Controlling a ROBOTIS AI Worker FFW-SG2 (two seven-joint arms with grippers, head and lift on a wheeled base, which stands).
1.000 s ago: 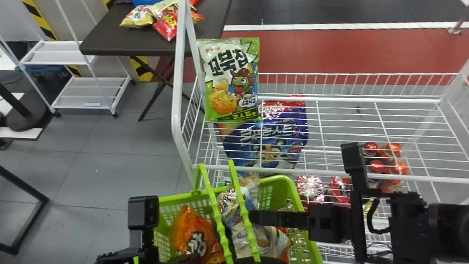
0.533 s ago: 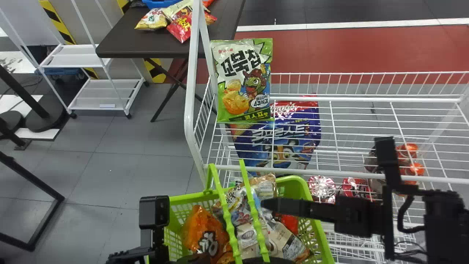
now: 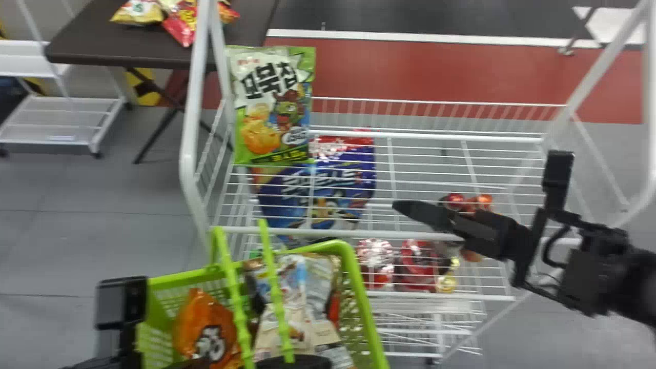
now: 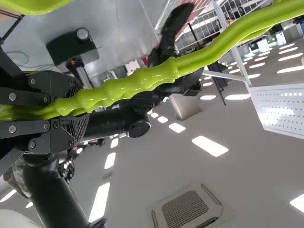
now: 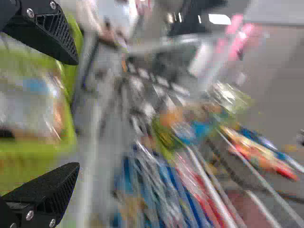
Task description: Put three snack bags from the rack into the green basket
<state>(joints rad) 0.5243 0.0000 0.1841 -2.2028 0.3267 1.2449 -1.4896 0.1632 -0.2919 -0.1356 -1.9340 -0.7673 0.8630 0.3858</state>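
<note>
Angled over the rack's wires (image 3: pixel 425 179), right of the basket, is my right gripper (image 3: pixel 410 206); in the right wrist view that gripper (image 5: pixel 78 115) stands open, nothing between its fingers. My left gripper (image 3: pixel 293 362) is at the bottom edge by the green basket (image 3: pixel 359 287); in the left wrist view this gripper (image 4: pixel 78 107) is shut on the basket's green handle (image 4: pixel 142 80). An orange bag (image 3: pixel 205 328) and several paler bags (image 3: pixel 302 292) lie inside the basket. A green-and-white snack bag (image 3: pixel 271 102) stands upright at the rack's left end.
A large blue bag (image 3: pixel 318 189) sits below the green-and-white one. Red packs (image 3: pixel 417 261) and orange-topped items (image 3: pixel 482 201) show through the wires. The rack's white post (image 3: pixel 190 143) rises on the left; behind it, a dark table (image 3: pixel 92 41) holds several snacks.
My right gripper has lifted out from over the basket and swung forward and right above the rack. The head view has shifted. My left gripper has stayed by the basket.
</note>
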